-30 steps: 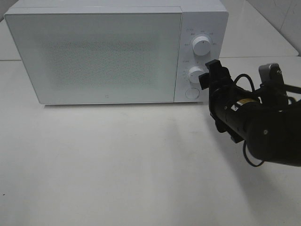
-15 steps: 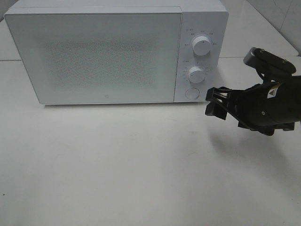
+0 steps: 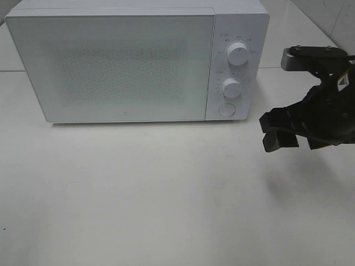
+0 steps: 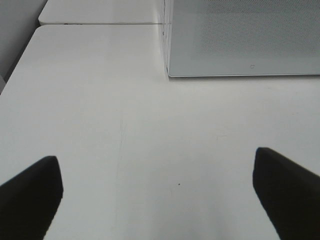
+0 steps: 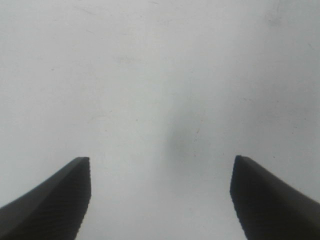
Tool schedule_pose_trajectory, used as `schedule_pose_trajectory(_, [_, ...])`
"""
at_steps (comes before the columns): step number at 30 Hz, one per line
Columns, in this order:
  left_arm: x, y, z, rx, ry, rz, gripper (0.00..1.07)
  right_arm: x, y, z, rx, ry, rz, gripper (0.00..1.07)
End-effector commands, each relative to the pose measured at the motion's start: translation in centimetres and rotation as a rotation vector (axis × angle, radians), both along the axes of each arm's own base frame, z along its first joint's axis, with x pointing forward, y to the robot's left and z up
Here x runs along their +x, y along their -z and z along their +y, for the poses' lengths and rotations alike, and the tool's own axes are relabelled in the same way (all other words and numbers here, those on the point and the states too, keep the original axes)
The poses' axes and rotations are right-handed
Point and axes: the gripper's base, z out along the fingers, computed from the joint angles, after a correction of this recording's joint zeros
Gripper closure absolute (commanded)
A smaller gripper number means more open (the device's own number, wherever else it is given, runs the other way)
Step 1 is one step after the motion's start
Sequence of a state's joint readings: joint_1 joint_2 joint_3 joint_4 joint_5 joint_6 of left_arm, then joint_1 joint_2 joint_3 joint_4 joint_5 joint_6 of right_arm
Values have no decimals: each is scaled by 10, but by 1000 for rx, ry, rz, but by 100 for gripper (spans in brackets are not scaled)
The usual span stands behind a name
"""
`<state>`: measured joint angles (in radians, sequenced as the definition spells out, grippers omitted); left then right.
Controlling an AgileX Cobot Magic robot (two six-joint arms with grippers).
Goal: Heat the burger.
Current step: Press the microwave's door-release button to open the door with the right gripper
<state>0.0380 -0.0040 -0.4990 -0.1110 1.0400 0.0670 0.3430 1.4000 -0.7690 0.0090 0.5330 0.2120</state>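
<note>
Burger out of sight, microwave door (image 3: pixel 111 66) closed.

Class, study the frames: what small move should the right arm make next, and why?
Probably finish retreating to rest. The microwave door is shut, no burger shows, and the right gripper, jaws open and empty, has already left the lower dial.
</note>
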Motion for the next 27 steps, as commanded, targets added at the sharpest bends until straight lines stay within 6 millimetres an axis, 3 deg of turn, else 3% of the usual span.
schedule_pose_trajectory(1, [-4,1,0,0,2,-24,9,-14,-20,-6,-16,-41,-11,33])
schedule_pose_trajectory(17, [-4,1,0,0,2,-24,9,-84,-80,-31,-48,-148,-87,33])
schedule_pose_trajectory(20, [-4,1,0,0,2,-24,9,-101,-91,-37,-43,-163,-133,33])
schedule_pose_trajectory(22, [-4,1,0,0,2,-24,9,-123,-104,-45,-23,-162,-214,33])
schedule_pose_trajectory(24, [-4,1,0,0,2,-24,9,-130,-108,-47,-16,-161,-240,33])
schedule_pose_trajectory(25, [-4,1,0,0,2,-24,9,-144,-114,-52,-3,-158,-290,33])
schedule_pose_trajectory(27, [-4,1,0,0,2,-24,9,-151,-116,-55,3,-157,-313,33])
